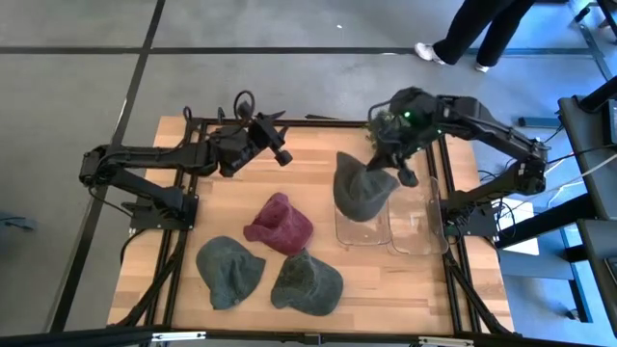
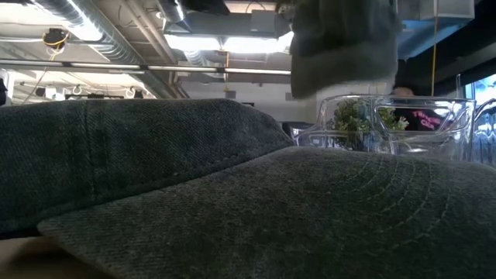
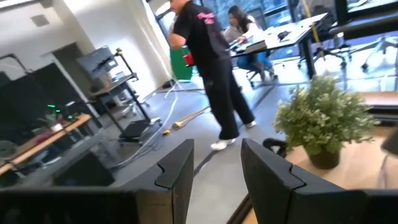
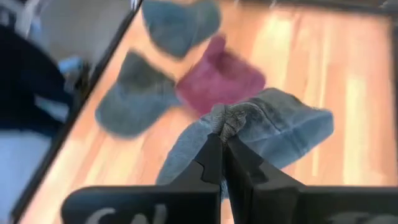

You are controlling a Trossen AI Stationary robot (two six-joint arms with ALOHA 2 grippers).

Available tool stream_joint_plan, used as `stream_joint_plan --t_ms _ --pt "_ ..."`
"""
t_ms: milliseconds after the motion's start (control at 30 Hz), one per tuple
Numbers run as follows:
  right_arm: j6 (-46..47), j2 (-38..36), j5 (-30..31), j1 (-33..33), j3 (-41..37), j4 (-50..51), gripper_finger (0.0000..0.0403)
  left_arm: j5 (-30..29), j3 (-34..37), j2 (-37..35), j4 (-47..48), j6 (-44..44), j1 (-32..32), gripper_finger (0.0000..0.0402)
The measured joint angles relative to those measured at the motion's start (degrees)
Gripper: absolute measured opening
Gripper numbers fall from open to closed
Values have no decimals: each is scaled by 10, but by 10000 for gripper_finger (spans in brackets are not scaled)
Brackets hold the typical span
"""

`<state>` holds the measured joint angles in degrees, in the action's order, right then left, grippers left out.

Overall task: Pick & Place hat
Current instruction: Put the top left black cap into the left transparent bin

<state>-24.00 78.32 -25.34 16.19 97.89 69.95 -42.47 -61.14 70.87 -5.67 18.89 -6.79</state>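
My right gripper [image 1: 388, 164] is shut on a grey hat [image 1: 362, 191] that hangs over the left of two clear bins [image 1: 363, 233]. The low view shows the hat [image 2: 345, 46] just above the bins' rims [image 2: 387, 105]. Three more hats lie flat on the wooden table: a maroon one [image 1: 280, 224], a grey-green one [image 1: 229, 272] and a grey one [image 1: 307, 282]. My left gripper [image 1: 277, 143] is open and held above the table's far left part, touching nothing. My right gripper pinches a gathered fold of the grey hat's fabric [image 4: 227, 121] between its two fingers [image 4: 211, 162], coming from above and pointing down. The hat hangs below the fingers, lifted clear of the table. Whether its lower edge touches the bin, I cannot tell.
A second clear bin [image 1: 421, 226] stands to the right of the first. A black frame rail [image 1: 453, 260] runs along the table's edges. Bare wood [image 1: 308, 169] lies between the two arms. A potted plant [image 3: 323, 121] shows near the table's far edge, and a person [image 3: 211, 68] walks beyond it.
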Motion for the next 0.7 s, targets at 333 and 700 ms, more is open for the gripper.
stream_joint_plan --t_ms 333,700 --pt "-164 54 119 -33 -57 13 6 19 0 0 36 -30 -9 125" --pt "-245 108 348 -49 -93 -6 10 19 0 0 61 -49 -9 125"
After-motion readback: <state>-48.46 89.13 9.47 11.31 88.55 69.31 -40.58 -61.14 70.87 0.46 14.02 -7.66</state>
